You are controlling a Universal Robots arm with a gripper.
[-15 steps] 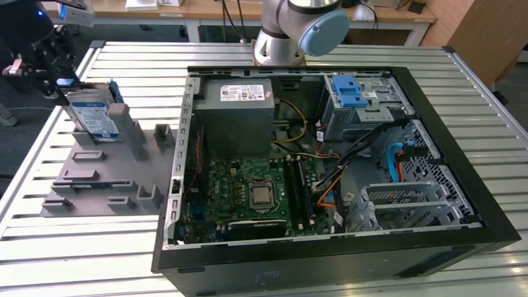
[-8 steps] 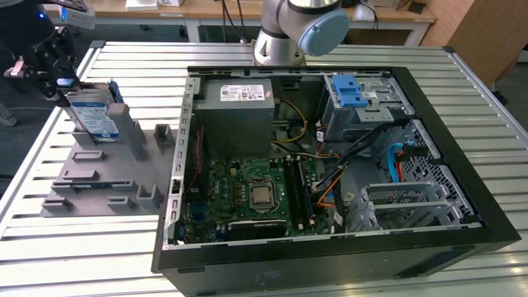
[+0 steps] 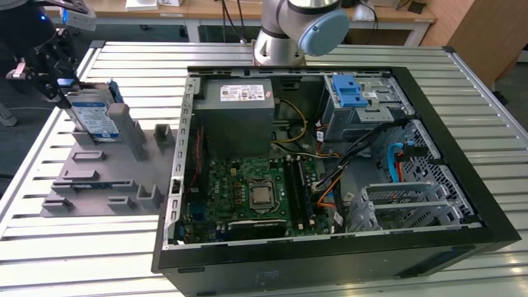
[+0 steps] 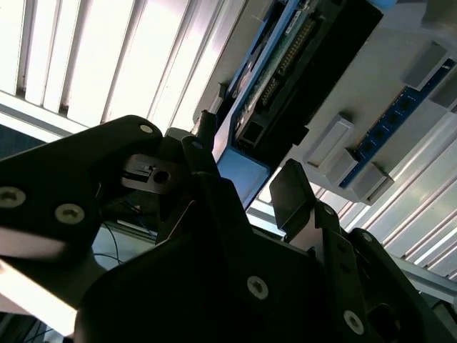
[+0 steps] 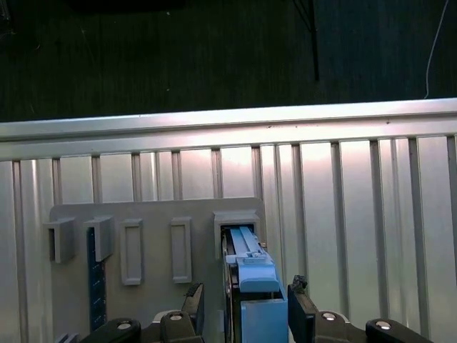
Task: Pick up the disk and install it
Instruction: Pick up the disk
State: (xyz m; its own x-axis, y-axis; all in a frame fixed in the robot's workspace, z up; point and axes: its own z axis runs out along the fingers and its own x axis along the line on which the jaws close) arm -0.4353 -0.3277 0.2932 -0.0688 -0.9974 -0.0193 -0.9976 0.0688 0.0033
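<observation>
Slatted table (image 3: 83, 260), dark floor (image 5: 178, 57) — disk (image 3: 93, 117) upright

1. The disk (image 3: 93, 117) is a flat, silver-grey hard drive with a white-and-blue label and blue side rails.
2. It stands upright on edge in a slot of the grey holder (image 3: 123, 168), at the exterior view's left.

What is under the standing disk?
The disk stands in a slot of a grey holder on the ribbed metal table. The slot covers its bottom edge, so what touches it there is hidden.
</observation>
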